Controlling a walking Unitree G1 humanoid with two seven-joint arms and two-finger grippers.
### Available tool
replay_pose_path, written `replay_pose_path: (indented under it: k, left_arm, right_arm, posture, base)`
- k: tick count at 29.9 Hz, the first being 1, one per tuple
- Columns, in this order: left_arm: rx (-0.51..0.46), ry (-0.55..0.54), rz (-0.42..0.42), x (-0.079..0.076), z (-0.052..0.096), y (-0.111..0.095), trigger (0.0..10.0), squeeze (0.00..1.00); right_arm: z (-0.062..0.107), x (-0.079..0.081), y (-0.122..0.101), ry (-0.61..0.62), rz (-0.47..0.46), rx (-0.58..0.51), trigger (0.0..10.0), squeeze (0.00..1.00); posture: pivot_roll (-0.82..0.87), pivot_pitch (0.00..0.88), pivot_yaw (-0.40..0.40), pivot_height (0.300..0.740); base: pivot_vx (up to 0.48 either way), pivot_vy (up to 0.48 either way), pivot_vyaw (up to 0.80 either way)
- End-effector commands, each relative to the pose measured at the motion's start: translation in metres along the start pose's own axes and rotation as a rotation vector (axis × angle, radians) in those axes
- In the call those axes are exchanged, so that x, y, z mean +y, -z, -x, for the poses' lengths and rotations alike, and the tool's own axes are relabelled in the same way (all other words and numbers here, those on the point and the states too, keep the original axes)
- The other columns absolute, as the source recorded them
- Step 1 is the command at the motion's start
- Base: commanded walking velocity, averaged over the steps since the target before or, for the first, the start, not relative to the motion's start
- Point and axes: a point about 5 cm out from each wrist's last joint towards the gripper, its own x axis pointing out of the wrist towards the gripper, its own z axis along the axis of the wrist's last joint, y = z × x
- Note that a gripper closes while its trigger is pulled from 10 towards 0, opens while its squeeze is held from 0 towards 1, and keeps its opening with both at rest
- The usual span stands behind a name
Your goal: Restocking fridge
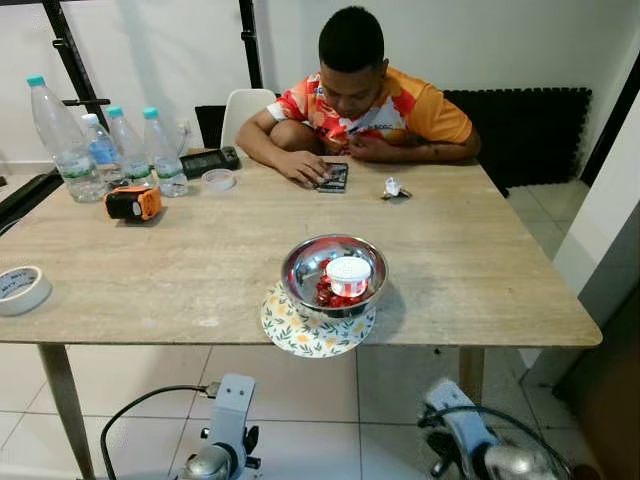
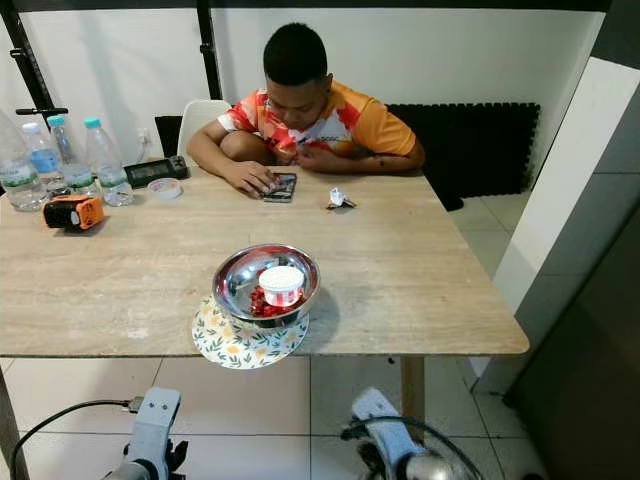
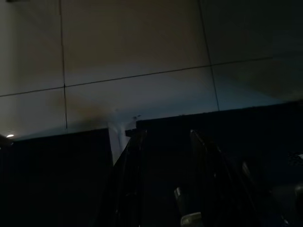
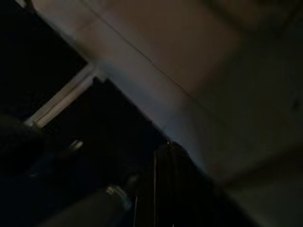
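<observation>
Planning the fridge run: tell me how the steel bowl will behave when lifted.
The bowl looks rigid, and its shiny sides are probably slippery. The white cup sits loose inside, so tilting may shift it. The mat overhangs the table edge and may drag along.

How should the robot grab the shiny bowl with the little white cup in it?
Probably by the rim of the metal bowl on the side nearest the robot, coming from above. The bowl sits at the table's near edge on a flowered mat, its thin rim open; the white cup fills the middle.
</observation>
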Motion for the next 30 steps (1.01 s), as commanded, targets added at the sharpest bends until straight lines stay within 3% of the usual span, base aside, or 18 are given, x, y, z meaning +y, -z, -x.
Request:
replay_pose_path:
  k: [1,2,3,8,11,15,16,18,22,30]
  left_arm:
    - [0.022,-0.006,0.002,0.002,0.002,0.006,10.0,0.00]
    - [0.022,-0.006,0.002,0.002,0.002,0.006,10.0,0.00]
    - [0.022,-0.005,0.006,0.001,0.001,0.006,10.0,0.00]
    - [0.022,-0.005,0.003,0.002,0.002,0.006,10.0,0.00]
    - [0.024,-0.004,0.001,0.002,0.002,0.006,10.0,0.00]
    - [0.026,0.000,-0.003,0.002,0.002,0.007,10.0,0.00]
    - [0.026,0.000,-0.003,0.002,0.002,0.007,10.0,0.00]
    - [0.027,0.002,-0.006,0.001,0.002,0.008,10.0,0.00]
    - [0.025,0.004,-0.010,0.001,0.002,0.007,10.0,0.00]
    - [0.018,0.007,-0.017,0.001,0.002,0.007,10.0,0.00]
  right_arm:
    - [0.001,-0.002,-0.016,-0.051,0.047,-0.045,10.0,0.00]
    - [0.001,-0.002,-0.016,-0.051,0.047,-0.045,10.0,0.00]
    - [0.005,-0.001,-0.038,-0.139,0.120,-0.103,10.0,0.00]
    - [0.014,0.001,-0.061,-0.235,0.197,-0.147,10.0,0.00]
    - [0.024,0.007,-0.076,-0.330,0.189,-0.209,10.0,0.00]
    - [0.055,0.021,-0.126,-0.551,0.095,-0.470,10.0,0.00]
    - [0.055,0.021,-0.126,-0.551,0.095,-0.470,10.0,0.00]
    - [0.066,0.024,-0.145,-0.587,0.078,-0.573,10.0,0.00]
    - [0.068,0.008,-0.177,-0.406,0.061,-0.703,10.0,0.00]
    - [0.065,-0.021,-0.196,-0.101,-0.050,-0.708,10.0,0.00]
  posture:
    - [-0.04,0.000,0.007,0.740]
    - [-0.04,0.000,0.007,0.740]
    - [-0.04,0.000,0.003,0.740]
    - [-0.04,0.001,0.004,0.740]
    - [-0.04,0.002,0.004,0.740]
    - [-0.05,0.003,0.004,0.740]
    - [-0.05,0.003,0.004,0.740]
    - [-0.05,0.003,0.001,0.740]
    - [-0.04,0.000,-0.001,0.740]
    - [-0.04,0.003,-0.005,0.740]
  base:
    - [0.000,0.000,0.00]
    - [0.000,0.000,0.00]
    - [0.000,0.000,0.00]
    - [0.000,0.000,0.00]
    - [0.000,0.000,0.00]
    - [0.000,0.000,0.00]
    - [0.000,0.000,0.00]
    - [0.000,0.000,0.00]
    - [0.000,0.000,0.00]
    - [0.000,0.000,0.00]
